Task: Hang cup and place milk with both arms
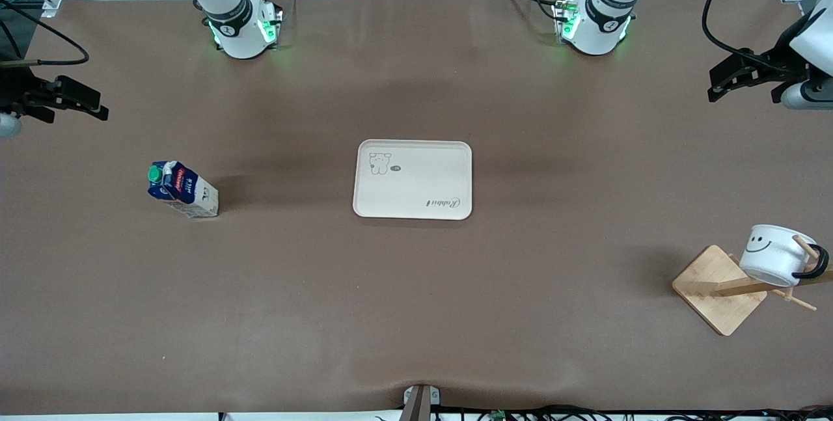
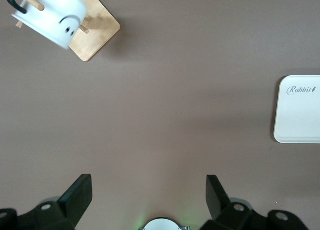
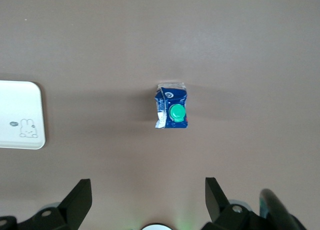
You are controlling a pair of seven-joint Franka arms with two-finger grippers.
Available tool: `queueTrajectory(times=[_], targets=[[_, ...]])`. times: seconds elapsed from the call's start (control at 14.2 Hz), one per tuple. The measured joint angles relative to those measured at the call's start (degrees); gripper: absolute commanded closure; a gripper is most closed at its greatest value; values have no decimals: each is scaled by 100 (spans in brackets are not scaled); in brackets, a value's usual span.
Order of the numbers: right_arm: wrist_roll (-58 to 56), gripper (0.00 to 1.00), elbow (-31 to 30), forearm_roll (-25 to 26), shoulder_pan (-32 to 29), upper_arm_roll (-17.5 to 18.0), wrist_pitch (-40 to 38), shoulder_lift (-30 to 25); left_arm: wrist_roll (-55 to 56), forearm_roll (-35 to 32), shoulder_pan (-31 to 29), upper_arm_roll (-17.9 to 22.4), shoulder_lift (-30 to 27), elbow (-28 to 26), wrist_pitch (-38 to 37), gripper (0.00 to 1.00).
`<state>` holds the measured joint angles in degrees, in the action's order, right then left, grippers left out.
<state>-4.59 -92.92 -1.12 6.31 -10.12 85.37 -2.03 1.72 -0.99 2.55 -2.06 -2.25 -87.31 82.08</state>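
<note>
The white cup (image 1: 774, 255) with a smiley face hangs by its black handle on a peg of the wooden rack (image 1: 716, 291), near the left arm's end of the table. It also shows in the left wrist view (image 2: 52, 15). The milk (image 1: 182, 190) stands upright on the table toward the right arm's end, and the right wrist view shows it from above (image 3: 172, 110). My left gripper (image 1: 719, 82) (image 2: 148, 185) is open and empty, up over the table's left-arm end. My right gripper (image 1: 94, 103) (image 3: 148, 185) is open and empty, up over the table's right-arm end.
A white tray (image 1: 412, 209) lies flat at the middle of the brown table, with nothing on it. Its edge shows in the left wrist view (image 2: 300, 120) and the right wrist view (image 3: 20, 115). The arm bases (image 1: 244, 30) stand along the table's top edge.
</note>
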Motion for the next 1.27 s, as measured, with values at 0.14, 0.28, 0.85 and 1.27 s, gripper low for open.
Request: queueTrajectory(times=[0.14, 0.28, 0.85, 1.27], targets=[[0, 0, 0, 121, 6, 9, 27, 0, 0, 2, 0, 0, 0, -6, 0, 0], [-1, 0, 0, 141, 9, 19, 47, -1, 0, 3, 0, 0, 0, -7, 0, 0], [0, 0, 206, 146, 14, 38, -55, -18, 0, 48, 0, 0, 0, -4, 38, 0], [1, 0, 210, 146, 16, 42, -67, -18, 0, 49, 5, 0, 1, 18, 49, 0]])
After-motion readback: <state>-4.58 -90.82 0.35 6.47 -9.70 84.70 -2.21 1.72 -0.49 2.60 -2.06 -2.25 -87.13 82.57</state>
